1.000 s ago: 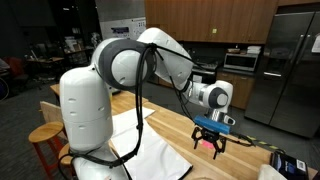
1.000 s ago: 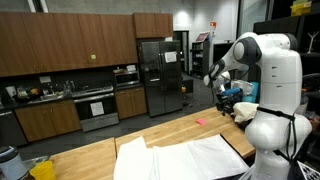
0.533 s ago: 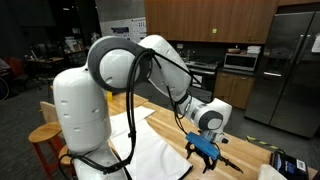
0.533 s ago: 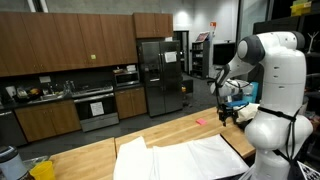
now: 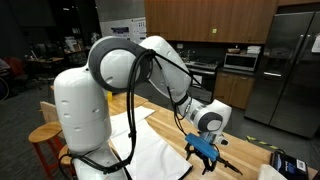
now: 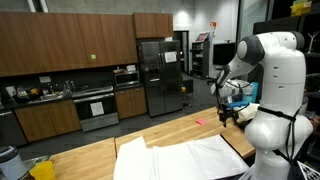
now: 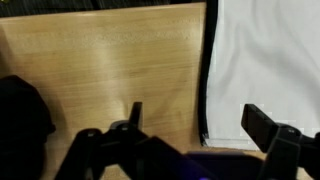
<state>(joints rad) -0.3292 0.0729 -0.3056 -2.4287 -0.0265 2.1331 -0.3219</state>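
My gripper (image 5: 204,153) hangs open just above the wooden table (image 5: 170,124), beside the white cloth (image 5: 150,152) spread over the table's near part. In the wrist view the gripper (image 7: 195,113) has its two dark fingers wide apart and nothing between them. Below it the dark-hemmed edge of the cloth (image 7: 265,60) meets bare wood (image 7: 110,60). In an exterior view the gripper (image 6: 227,115) is low over the table's far end, near a small pink object (image 6: 199,122) that lies on the wood beyond the cloth (image 6: 190,158).
A steel fridge (image 5: 290,60) and kitchen cabinets stand behind the table. A wooden stool (image 5: 45,135) is beside the robot's base. A small dark device (image 5: 285,163) sits at the table's corner. A dark shape (image 7: 20,115) fills the wrist view's lower left.
Over the last second the arm swung down and brought the gripper lower toward the table. It has held still for the last half second, jaws open throughout.
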